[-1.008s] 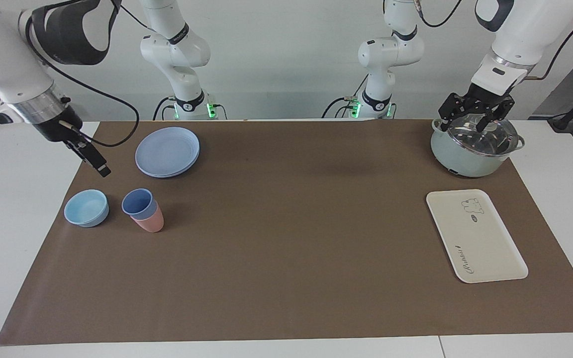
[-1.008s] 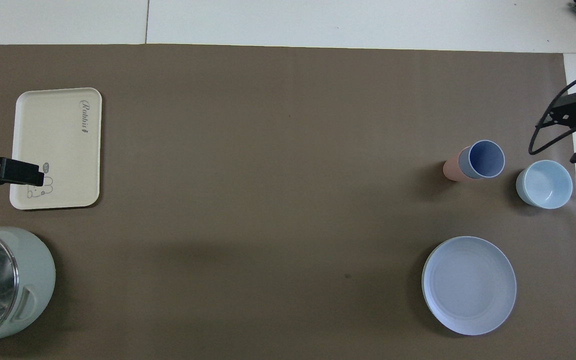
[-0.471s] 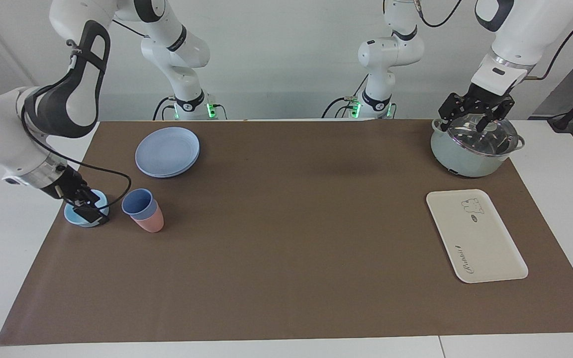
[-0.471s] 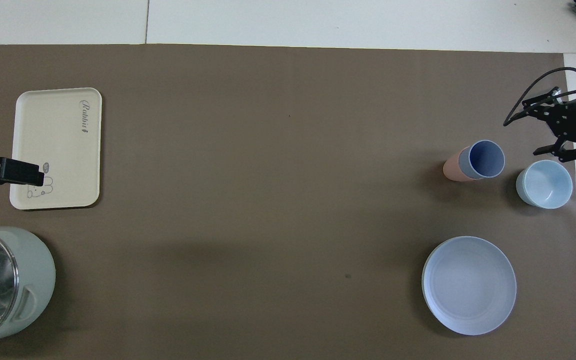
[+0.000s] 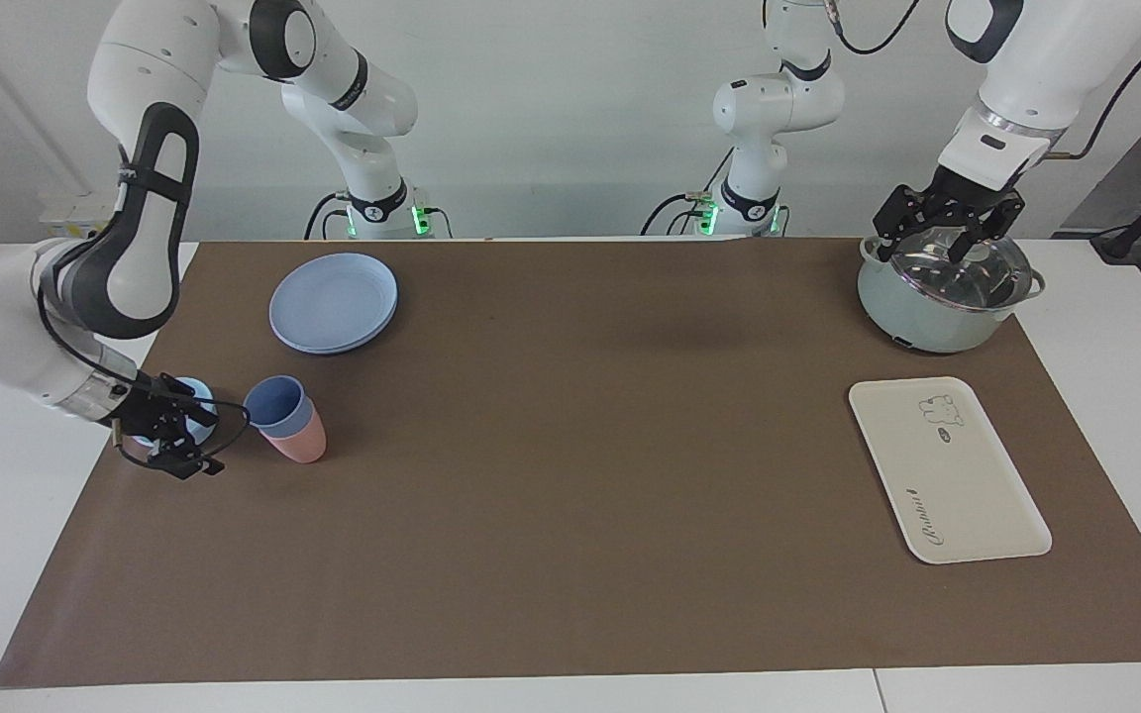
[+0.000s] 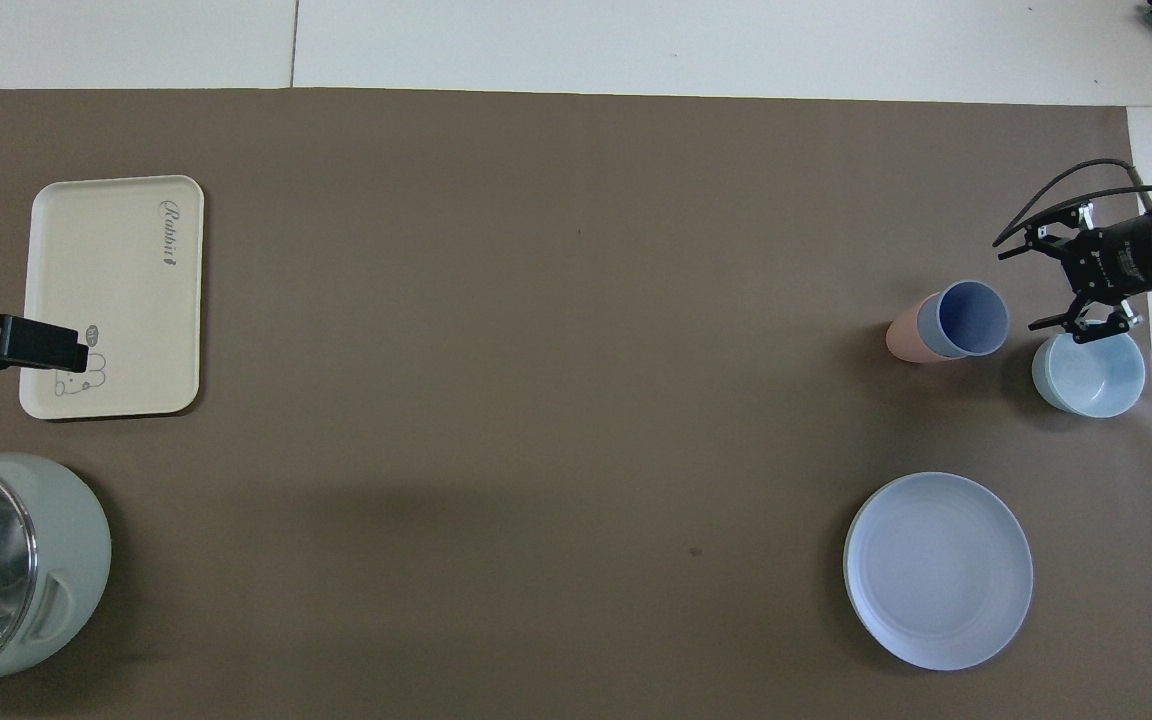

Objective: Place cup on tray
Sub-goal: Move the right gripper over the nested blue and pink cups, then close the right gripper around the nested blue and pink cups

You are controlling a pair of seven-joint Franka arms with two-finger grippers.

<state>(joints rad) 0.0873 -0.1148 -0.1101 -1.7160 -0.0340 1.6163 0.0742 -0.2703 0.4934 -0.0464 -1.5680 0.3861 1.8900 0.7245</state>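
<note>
The periwinkle-blue cup (image 5: 276,403) stands nested in a pink cup (image 5: 300,446) toward the right arm's end of the table; it also shows in the overhead view (image 6: 972,318). My right gripper (image 5: 196,434) is open and low beside the cup, in front of the light-blue bowl, touching neither; from above the right gripper (image 6: 1019,284) shows a small gap to the cup. The cream tray (image 5: 947,475) lies bare at the left arm's end and shows in the overhead view (image 6: 116,260). My left gripper (image 5: 947,238) waits open in the air above the tray.
A light-blue bowl (image 6: 1088,375) stands beside the cups, toward the table's end. A round blue plate (image 5: 333,302) lies nearer to the robots. A pale green pot (image 5: 932,317) with a glass lid stands nearer to the robots than the tray.
My right gripper has come down from the air to a low spot beside the bowl and cups, and has turned toward the cup. The left arm has not moved.
</note>
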